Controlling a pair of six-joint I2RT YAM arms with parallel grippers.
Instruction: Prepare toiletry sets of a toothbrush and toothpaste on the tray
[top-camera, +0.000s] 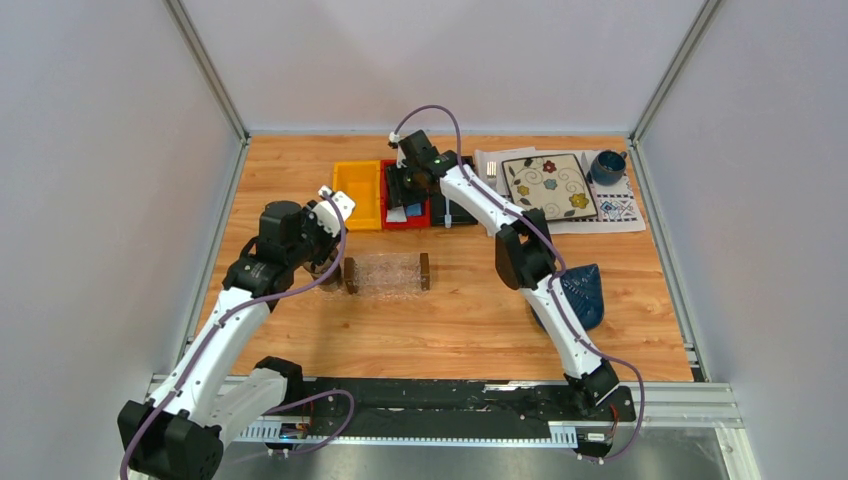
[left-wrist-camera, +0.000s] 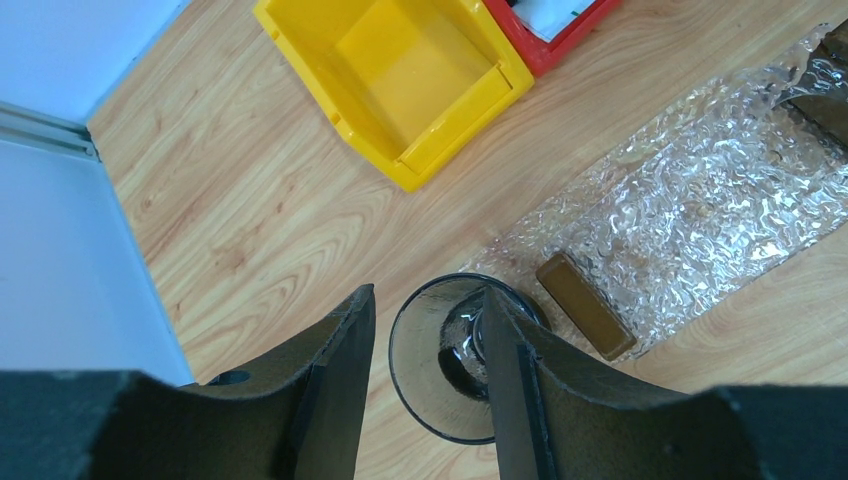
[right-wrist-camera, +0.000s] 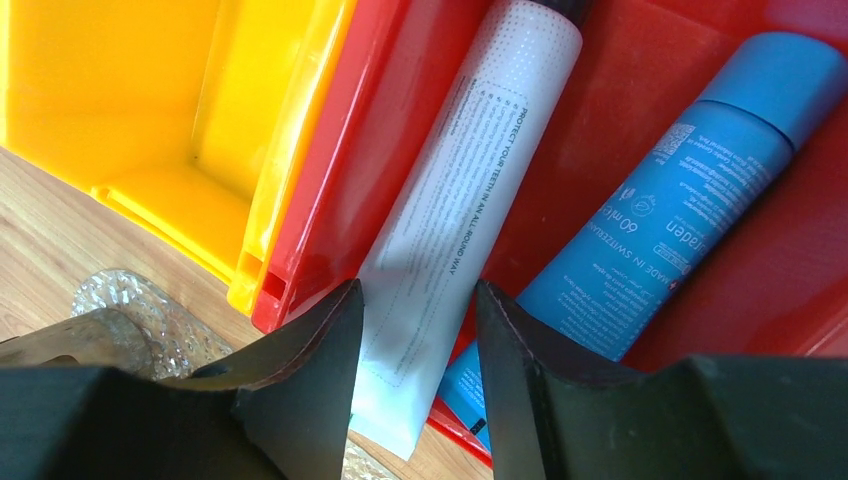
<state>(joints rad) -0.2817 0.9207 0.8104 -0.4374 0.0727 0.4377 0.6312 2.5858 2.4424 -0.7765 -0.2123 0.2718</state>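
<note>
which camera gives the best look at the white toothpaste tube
Right wrist: the white toothpaste tube lies in the red bin beside the blue tube, close enough to read its print. Top external shows only a white speck by the right arm; left wrist catches just the bin's corner.

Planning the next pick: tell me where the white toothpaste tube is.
Right wrist view: white toothpaste tube lies in the red bin, left of the blue tube.

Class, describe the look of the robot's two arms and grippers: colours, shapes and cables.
Both the left arm and right arm have white links, bulky black joints and a looping purple cable. The left gripper and right gripper have two matt black wedge-shaped fingers.
</note>
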